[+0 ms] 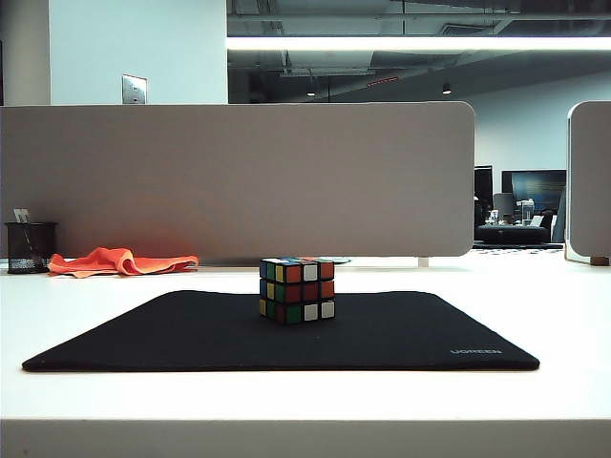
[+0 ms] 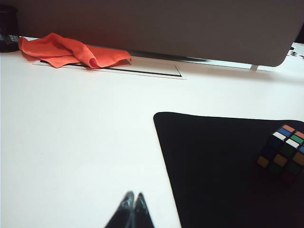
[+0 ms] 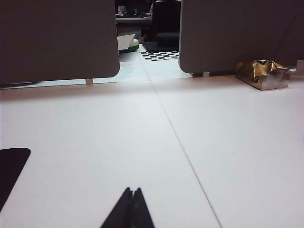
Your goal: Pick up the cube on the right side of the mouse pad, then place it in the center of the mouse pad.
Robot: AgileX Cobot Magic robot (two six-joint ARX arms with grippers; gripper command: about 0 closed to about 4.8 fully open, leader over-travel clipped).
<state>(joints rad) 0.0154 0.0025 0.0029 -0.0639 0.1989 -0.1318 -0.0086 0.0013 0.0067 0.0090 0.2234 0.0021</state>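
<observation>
We see the left tool (image 2: 133, 195) with its two dark fingertips pressed together, fully closed and holding nothing. It hangs above bare white tabletop (image 2: 76, 142). Ahead of this tool and toward the robot's right lies the mouse pad (image 2: 213, 161), its left edge the part nearest the tool. The cube (image 2: 283, 153) rests on the mouse pad, well apart from the left tool and farther toward the robot's right. Far ahead of the left tool, an orange cloth (image 2: 71, 50) lies crumpled at the foot of a grey partition (image 2: 166, 26), with a black mesh pen holder (image 2: 8, 29) just beside the cloth.

We see the right tool (image 3: 132, 192) likewise closed tight and empty, over bare tabletop. One rounded corner of the mouse pad (image 3: 10, 166) lies on the robot's left of this tool, near it. Far ahead and to the robot's right sits a crumpled gold-coloured package (image 3: 262, 73) against a partition. The cube is outside this wrist view.

In the exterior view neither tool appears. The cube (image 1: 297, 289) stands flat on the mouse pad (image 1: 191, 334), near the middle of the pad's width and toward its far edge. The grey "UGREEN" lettering (image 1: 475, 351) marks the pad's near right corner.
</observation>
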